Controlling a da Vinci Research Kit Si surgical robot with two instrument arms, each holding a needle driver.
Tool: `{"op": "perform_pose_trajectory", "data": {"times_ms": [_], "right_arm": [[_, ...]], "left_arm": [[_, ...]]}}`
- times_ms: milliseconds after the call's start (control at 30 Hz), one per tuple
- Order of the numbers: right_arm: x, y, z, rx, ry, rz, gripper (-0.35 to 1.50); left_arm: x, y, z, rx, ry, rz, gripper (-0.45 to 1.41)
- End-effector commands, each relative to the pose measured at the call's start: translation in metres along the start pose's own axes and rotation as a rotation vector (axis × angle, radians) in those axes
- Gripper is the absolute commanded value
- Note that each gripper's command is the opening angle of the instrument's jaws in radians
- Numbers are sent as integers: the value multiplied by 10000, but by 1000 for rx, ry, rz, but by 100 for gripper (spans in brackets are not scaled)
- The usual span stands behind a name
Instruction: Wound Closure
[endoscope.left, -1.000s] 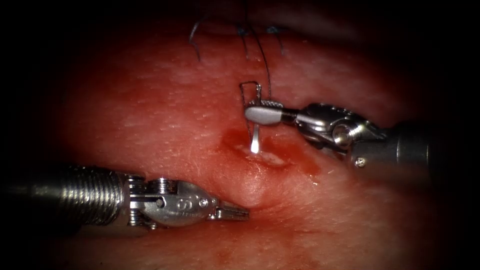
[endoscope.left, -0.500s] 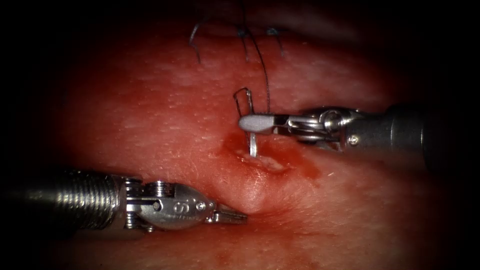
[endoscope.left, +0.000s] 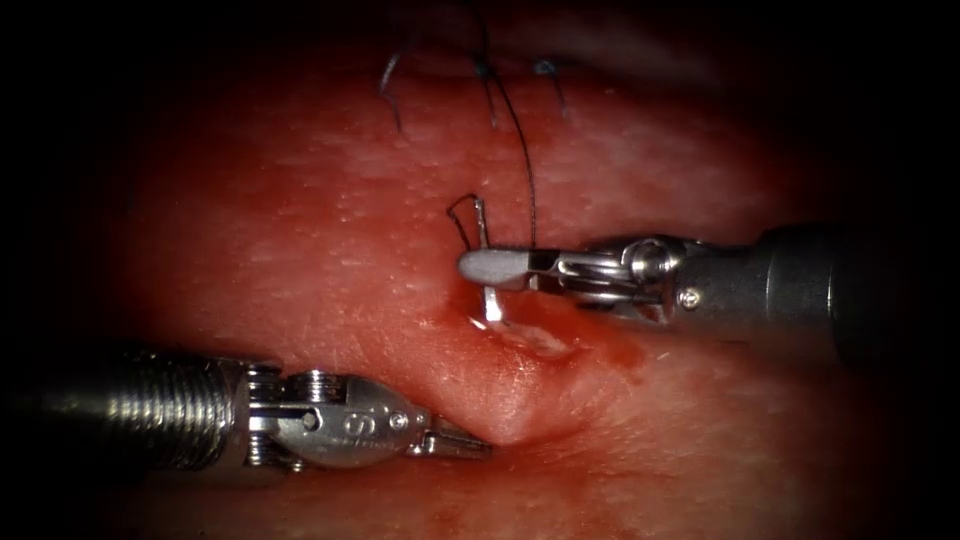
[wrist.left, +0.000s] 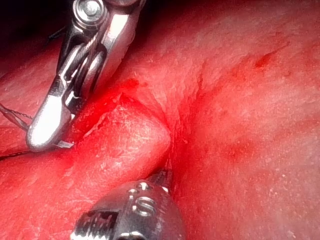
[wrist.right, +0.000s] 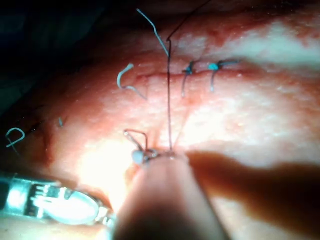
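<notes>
Right tool (endoscope.left: 480, 267) shifted left, clamped on needle (endoscope.left: 492, 305) about mid-curve, tip at the cut (endoscope.left: 520, 335); left tool (endoscope.left: 470, 447) grips tissue (endoscope.left: 500, 405), likely for exposure.

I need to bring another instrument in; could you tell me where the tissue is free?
Free: the tissue left of the needle, above the left tool. Crowded: the cut, where the right tool grips the needle, and the thread above it.

The right tool (endoscope.left: 490, 268) grips the needle (endoscope.left: 490, 300) mid-curve, tip in the cut (endoscope.left: 520, 335); thread (endoscope.left: 525, 170) runs toward twelve o'clock. At seven o'clock, the left tool (endoscope.left: 455, 443) pinches tissue (endoscope.left: 330, 250).
</notes>
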Motion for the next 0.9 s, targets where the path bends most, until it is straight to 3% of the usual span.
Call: {"op": "perform_pose_trajectory", "data": {"times_ms": [33, 367, 600, 900], "right_arm": [[1, 1, 5, -7, -4, 1, -35], [-3, 6, -11, -56, 17, 123, -35], [4, 8, -12, 64, 37, 255, -35], [2, 10, -11, 127, 38, 340, -35]], "left_arm": [[1, 0, 8, 0, 1, 0, -20], [0, -1, 7, 5, -1, 0, -21], [-1, -1, 8, 5, -2, 0, -21], [-1, -1, 8, 6, -2, 0, -23]]}}
